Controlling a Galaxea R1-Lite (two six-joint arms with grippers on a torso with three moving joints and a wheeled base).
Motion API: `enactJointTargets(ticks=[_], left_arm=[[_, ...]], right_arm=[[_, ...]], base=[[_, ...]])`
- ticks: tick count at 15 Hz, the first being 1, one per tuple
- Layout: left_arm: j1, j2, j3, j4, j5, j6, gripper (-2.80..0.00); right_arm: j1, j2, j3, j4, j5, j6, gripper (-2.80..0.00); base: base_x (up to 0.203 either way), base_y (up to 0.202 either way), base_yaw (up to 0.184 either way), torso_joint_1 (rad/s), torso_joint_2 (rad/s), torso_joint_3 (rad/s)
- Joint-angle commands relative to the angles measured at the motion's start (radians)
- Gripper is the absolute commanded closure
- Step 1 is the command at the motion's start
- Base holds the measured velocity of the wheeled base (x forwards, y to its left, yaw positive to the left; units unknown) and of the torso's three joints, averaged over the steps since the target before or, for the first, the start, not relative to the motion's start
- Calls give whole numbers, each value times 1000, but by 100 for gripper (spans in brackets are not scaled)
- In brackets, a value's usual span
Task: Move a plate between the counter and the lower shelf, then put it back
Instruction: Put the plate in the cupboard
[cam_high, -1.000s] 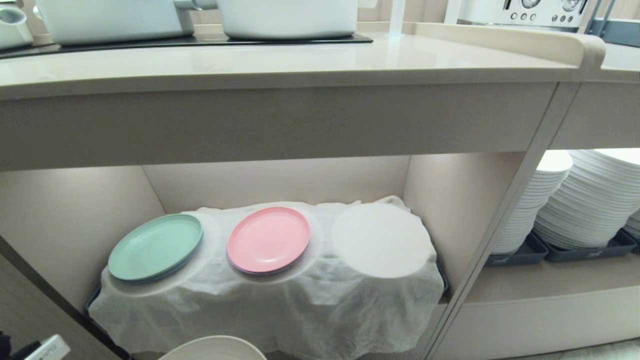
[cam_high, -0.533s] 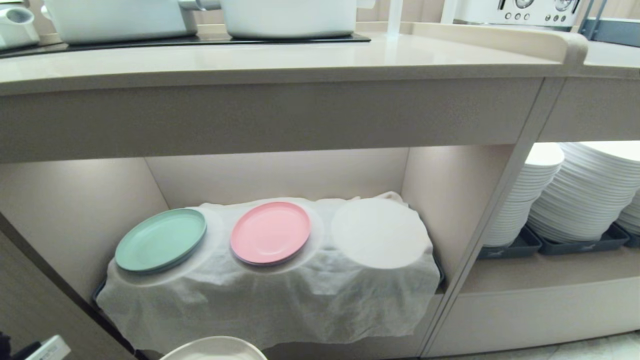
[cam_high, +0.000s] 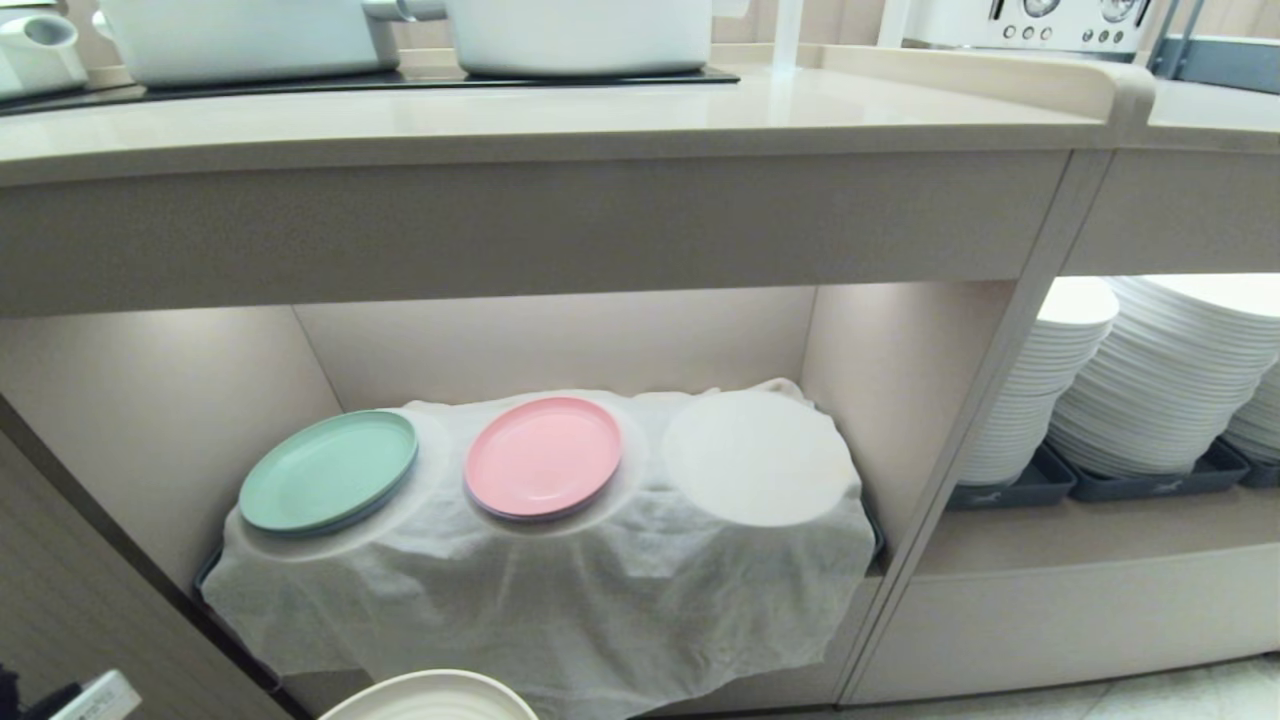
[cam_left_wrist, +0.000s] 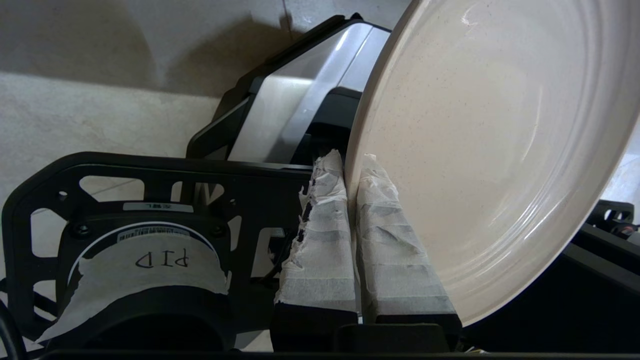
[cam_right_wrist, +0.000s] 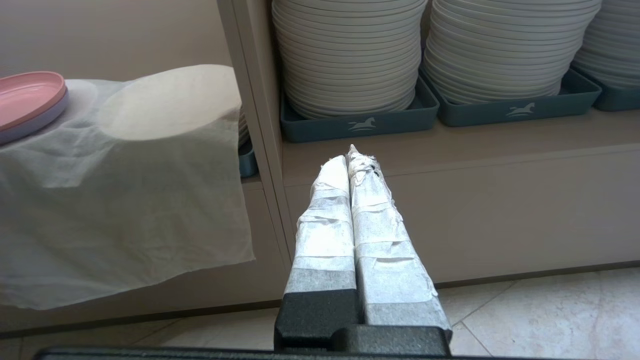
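The cream-beige plate (cam_left_wrist: 500, 150) is pinched at its rim by my left gripper (cam_left_wrist: 350, 162), which is shut on it. In the head view only the plate's far edge (cam_high: 430, 695) shows, low in front of the shelf, and the gripper itself is hidden there. The lower shelf (cam_high: 560, 340) lies ahead, its white cloth (cam_high: 550, 590) humped over round shapes, with one bare hump (cam_high: 755, 460) on the right. The counter (cam_high: 560, 115) runs above. My right gripper (cam_right_wrist: 352, 157) is shut and empty, low near the floor, pointing at the neighbouring bay.
A mint-green plate (cam_high: 330, 472) and a pink plate (cam_high: 543, 457) sit on the cloth. White pots (cam_high: 580, 35) stand on the hob. Tall white plate stacks (cam_high: 1160, 380) in dark trays fill the right bay. An upright post (cam_high: 980, 430) divides the bays.
The whole head view has shifted: the counter edge and shelf sit a little higher and further left in the picture, with more floor showing at bottom right. The held plate stays put.
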Motion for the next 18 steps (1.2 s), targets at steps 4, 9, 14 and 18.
enactJointTargets(ticks=[4,9,14,18], left_arm=[[3,4,0,1,-2,-3,0],[3,-1,2,1,-13,-5,0],[3,-1,2,3,-13,-5,0],[1,-4,2,3,-14,-5,0]], right_arm=[[0,1,0,0,0,1,0],[0,1,0,0,0,1,0],[0,1,0,0,0,1,0],[0,1,0,0,0,1,0]], base=[[0,0,0,0,0,0],[0,0,0,0,0,0],[0,0,0,0,0,0],[0,0,0,0,0,0]])
